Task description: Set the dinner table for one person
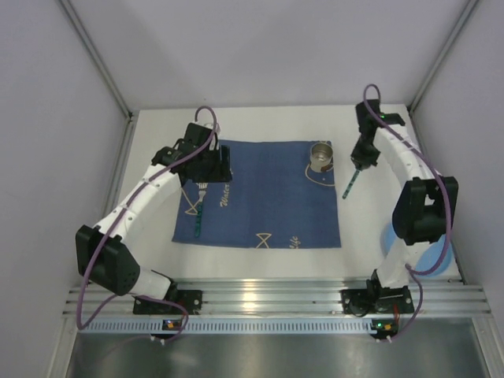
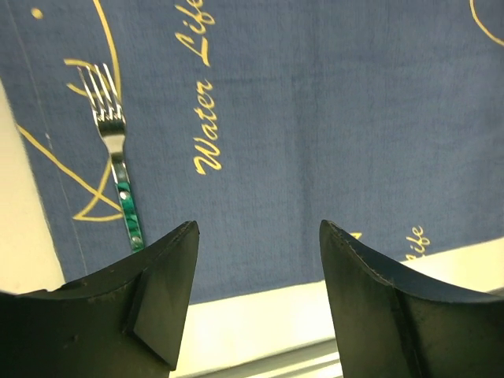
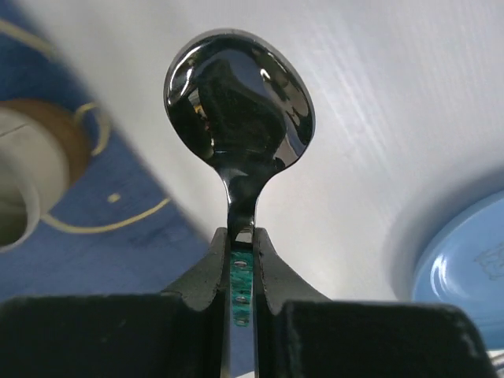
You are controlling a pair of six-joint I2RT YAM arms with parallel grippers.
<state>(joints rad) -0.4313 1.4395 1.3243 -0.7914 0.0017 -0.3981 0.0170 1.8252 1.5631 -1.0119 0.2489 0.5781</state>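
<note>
The white dinner table [image 1: 260, 266] carries a dark blue cloth mat [image 1: 268, 197]. My right gripper [image 1: 361, 160] is shut on a spoon [image 1: 350, 186] with a green handle and holds it above the table, just right of the mat. In the right wrist view the shiny spoon bowl [image 3: 239, 94] sticks out past my shut gripper [image 3: 242, 236]. My left gripper [image 1: 214, 167] is open and empty above the mat's left part. In the left wrist view my gripper [image 2: 258, 228] hovers over the mat [image 2: 331, 118], with a green-handled fork [image 2: 112, 138] lying to its left.
The fork [image 1: 199, 209] lies on the mat's left side. A metal cup [image 1: 320, 157] stands at the mat's far right corner and shows in the right wrist view [image 3: 24, 181]. A blue plate [image 1: 429, 256] sits at the near right, partly behind the right arm, and shows in the right wrist view [image 3: 465, 268].
</note>
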